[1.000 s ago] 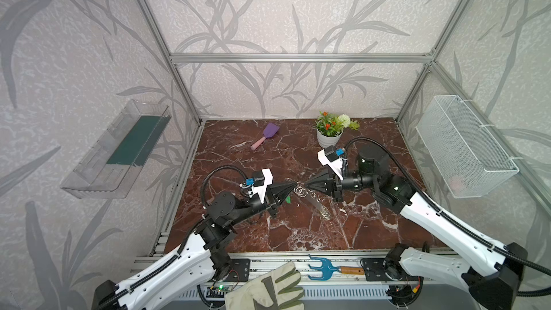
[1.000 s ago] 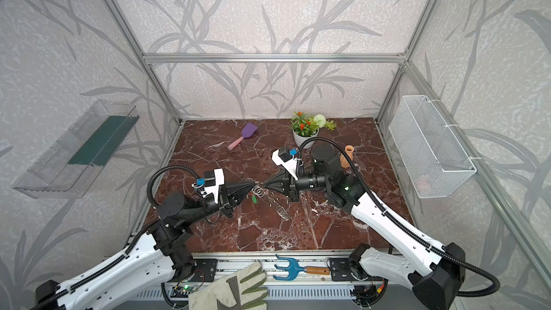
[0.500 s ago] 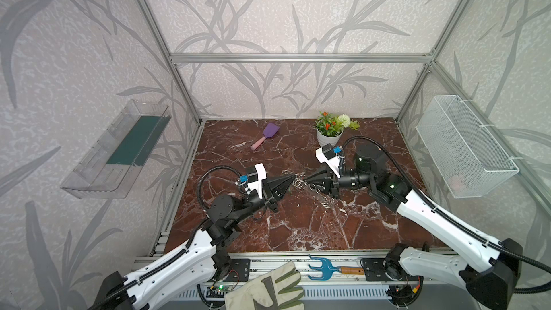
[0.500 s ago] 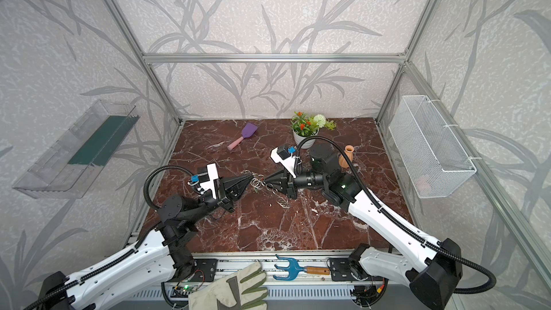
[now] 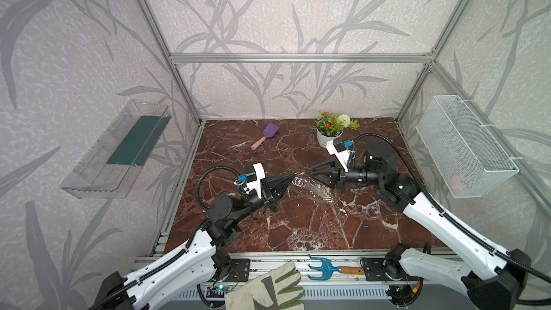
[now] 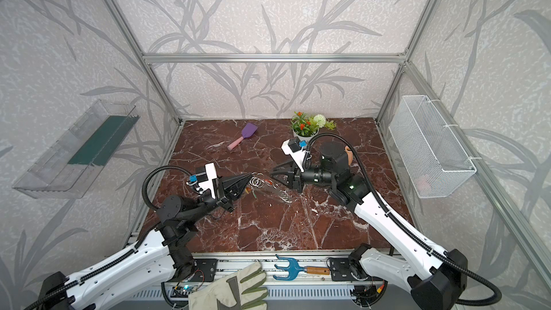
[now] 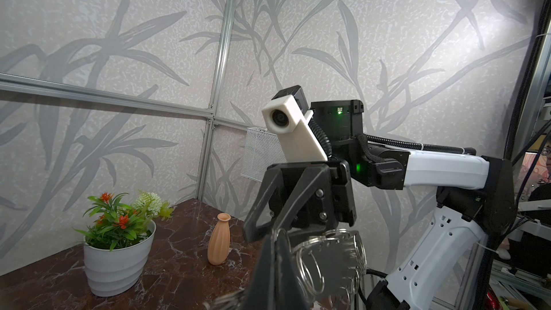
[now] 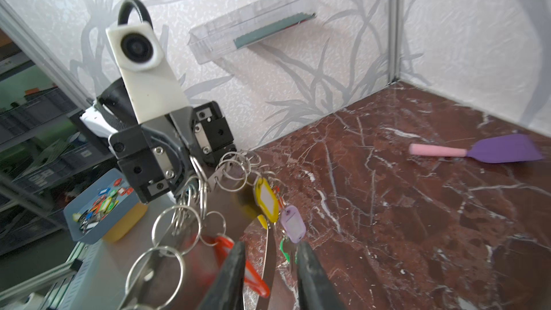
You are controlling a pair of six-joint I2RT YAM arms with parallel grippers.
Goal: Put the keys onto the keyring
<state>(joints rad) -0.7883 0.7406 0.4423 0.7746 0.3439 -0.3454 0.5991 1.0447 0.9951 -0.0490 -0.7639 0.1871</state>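
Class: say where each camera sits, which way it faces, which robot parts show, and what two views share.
Top views: high in front, looking down on the table; left gripper and right gripper show.
Left wrist: on left arm, facing right gripper, plant, vase; own fingers show.
Right wrist: on right arm, facing left gripper, keys, spatula; own fingers show.
Shared by both wrists: keyring.

Keyring [image 5: 319, 191] mid-air between clamped left tool [image 5: 291, 177] and parted right tool [image 5: 311, 174]
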